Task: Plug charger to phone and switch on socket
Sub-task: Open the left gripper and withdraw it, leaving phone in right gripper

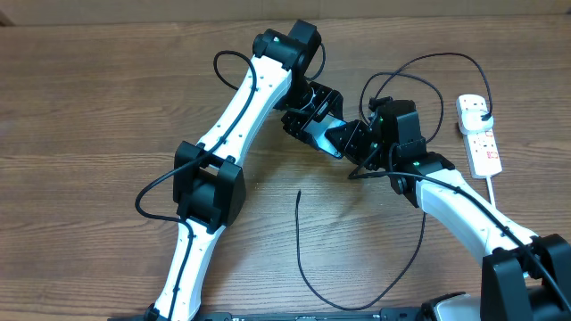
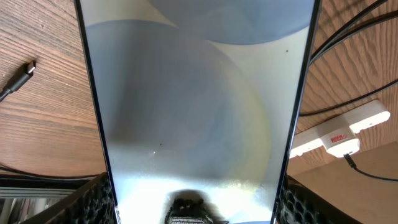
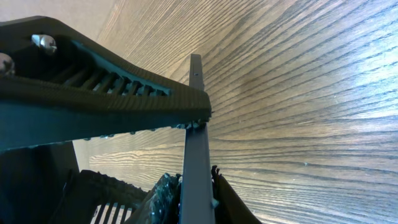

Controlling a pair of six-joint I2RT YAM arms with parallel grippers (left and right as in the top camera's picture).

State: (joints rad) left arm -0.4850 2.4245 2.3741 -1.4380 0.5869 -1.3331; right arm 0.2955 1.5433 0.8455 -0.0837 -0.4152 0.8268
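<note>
Mid-table: a phone (image 1: 323,141) is held between two robot arms that meet over the wooden table (image 1: 89,107).
Phone: slim, with a pale blue lit screen and dark edges. The screen fills most of the left wrist view. The right wrist view shows only its thin grey edge (image 3: 196,81).
Left gripper (image 1: 312,114): reaches in from the far side. Its jaws stand wide and clamp the phone across its width, with one finger (image 2: 93,202) against each long edge.
Right gripper (image 1: 363,144): comes in from the right. Its jaws are almost together, pinching the phone across its thin side. The upper finger (image 3: 112,93) touches one face and the lower finger (image 3: 161,196) meets the other.
Charger (image 1: 301,245): a thin black cable lying loose on the table, nearer the robot than the phone. Its tip (image 1: 298,193) lies free, apart from the phone and from both grippers. From the tip the cable runs toward the near edge, curves right, then passes under the right arm.
Socket (image 1: 483,143): a white power strip on the right of the table, well apart from the phone. A white plug (image 1: 479,109) sits at its far end, and small red marks show beside its outlets. Its white lead (image 1: 504,209) trails toward the near edge.
Switch: too small to tell its position.
</note>
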